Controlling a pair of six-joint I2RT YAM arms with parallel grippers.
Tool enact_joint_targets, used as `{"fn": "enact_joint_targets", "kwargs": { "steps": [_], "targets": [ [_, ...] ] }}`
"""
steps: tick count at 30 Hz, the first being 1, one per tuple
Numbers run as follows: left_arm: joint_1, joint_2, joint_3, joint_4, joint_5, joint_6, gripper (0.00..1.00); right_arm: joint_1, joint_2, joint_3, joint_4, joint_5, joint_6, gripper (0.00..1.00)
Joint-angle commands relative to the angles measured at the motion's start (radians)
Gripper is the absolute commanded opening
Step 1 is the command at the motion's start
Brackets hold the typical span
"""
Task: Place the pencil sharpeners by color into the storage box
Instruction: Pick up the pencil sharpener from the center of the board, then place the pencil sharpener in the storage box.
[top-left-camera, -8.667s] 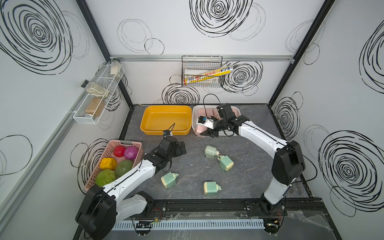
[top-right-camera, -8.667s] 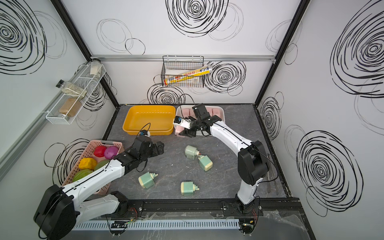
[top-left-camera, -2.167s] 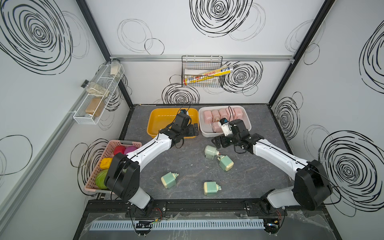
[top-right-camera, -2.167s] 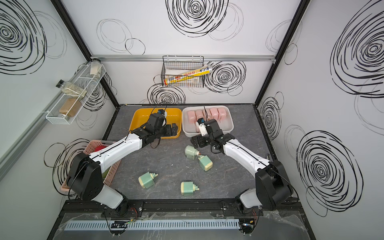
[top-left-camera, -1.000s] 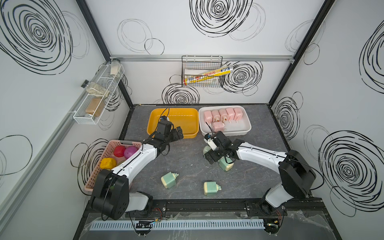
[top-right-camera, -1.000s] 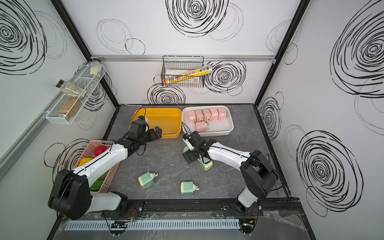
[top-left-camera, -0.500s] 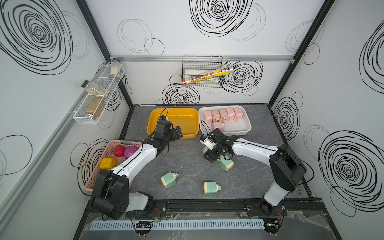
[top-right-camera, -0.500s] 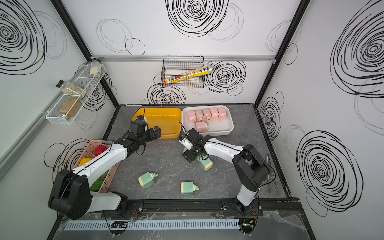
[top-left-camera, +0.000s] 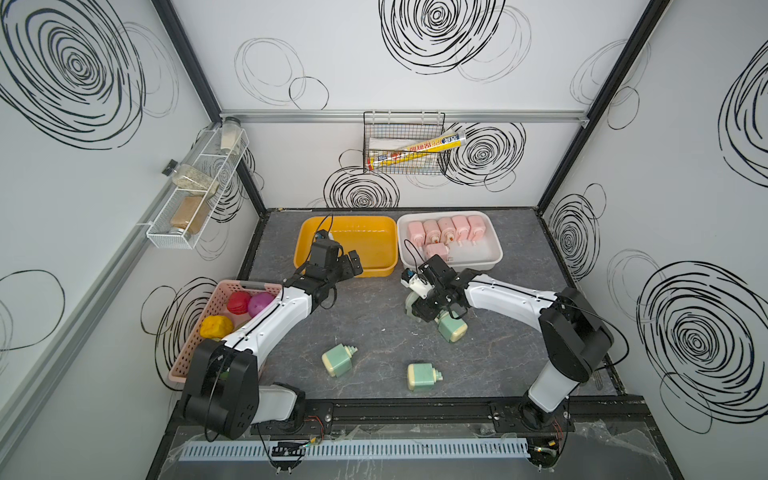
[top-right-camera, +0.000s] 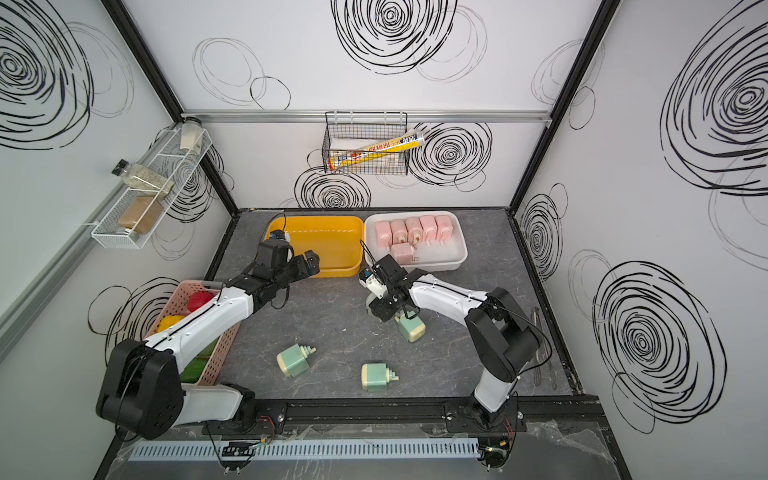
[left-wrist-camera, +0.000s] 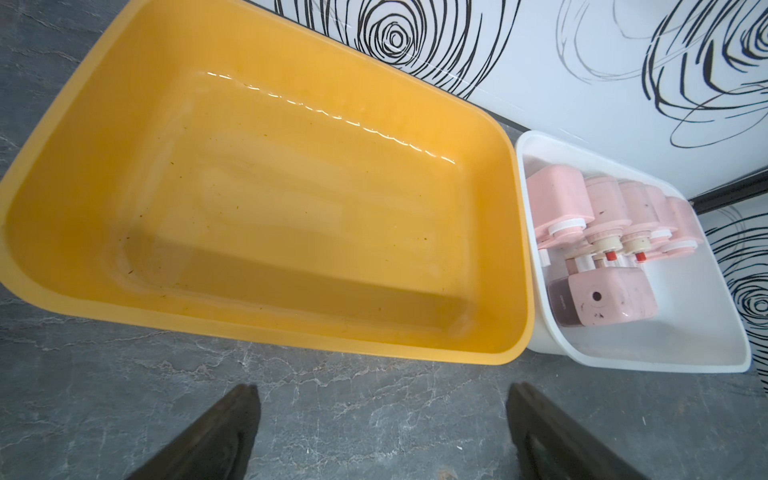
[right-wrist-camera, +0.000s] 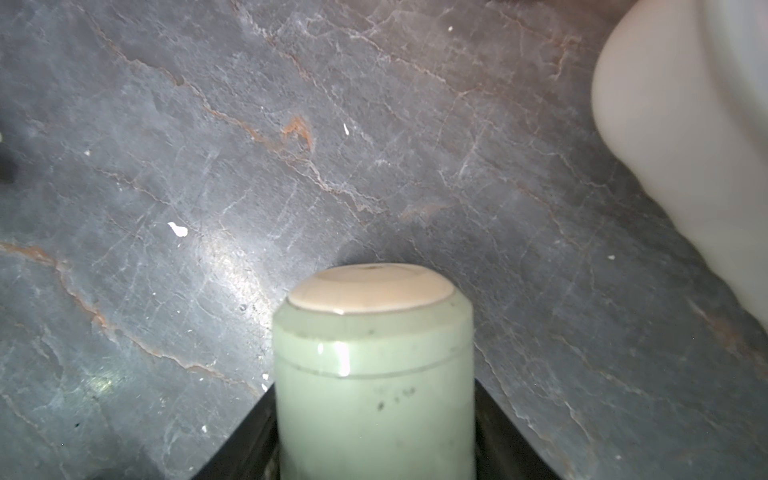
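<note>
— How does the right claw (right-wrist-camera: 374, 388) stand?
— Partly closed; its black fingers (right-wrist-camera: 245, 432) lie against both sides of a green sharpener (right-wrist-camera: 374, 357), which rests on the grey table (right-wrist-camera: 208, 166).
— And around that claw?
— A second green sharpener (top-left-camera: 452, 329) lies just beside it; a third green sharpener (top-left-camera: 338, 360) and a fourth green sharpener (top-left-camera: 420, 376) lie well apart from it; the white box (top-left-camera: 494, 249) near it holds six pink sharpeners (top-left-camera: 446, 227).
— And the left claw (left-wrist-camera: 384, 392)?
— Spread wide, gripping nothing; it hangs just short of the yellow box (left-wrist-camera: 124, 307).
</note>
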Motion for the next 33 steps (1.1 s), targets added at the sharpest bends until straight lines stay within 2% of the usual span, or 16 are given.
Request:
{"fn": "enact_joint_targets", "kwargs": {
  "steps": [1, 4, 5, 6, 12, 16, 23, 28, 33],
  "targets": [
    [0.025, -0.013, 0.021, 0.05, -0.013, 0.007, 0.99, -0.003, -0.04, 0.048, -0.027, -0.025, 0.01, 0.38],
    [0.068, 0.005, 0.051, 0.062, -0.004, 0.004, 0.99, -0.005, -0.051, 0.1, -0.038, -0.056, 0.016, 0.16],
    [0.085, 0.015, 0.066, 0.066, -0.002, 0.004, 0.99, -0.005, -0.052, 0.126, -0.043, -0.072, 0.019, 0.03],
    [0.102, 0.028, 0.084, 0.067, -0.003, 0.003, 0.99, -0.006, -0.053, 0.148, -0.043, -0.082, 0.03, 0.0],
    [0.206, 0.125, 0.18, 0.077, 0.01, 0.012, 0.99, -0.013, -0.038, 0.24, 0.058, -0.185, 0.116, 0.0],
    [0.278, 0.218, 0.263, 0.053, 0.027, 0.035, 0.99, -0.011, 0.049, 0.359, 0.11, -0.227, 0.213, 0.0],
    [0.377, 0.365, 0.36, 0.058, 0.07, 0.062, 0.99, -0.02, 0.267, 0.556, 0.169, -0.032, 0.381, 0.0],
    [0.419, 0.459, 0.429, 0.043, 0.096, 0.096, 0.99, -0.021, 0.443, 0.759, 0.082, 0.028, 0.419, 0.0],
    [0.436, 0.55, 0.493, 0.022, 0.091, 0.111, 0.99, -0.012, 0.585, 0.95, -0.048, 0.166, 0.5, 0.0]
  ]
}}
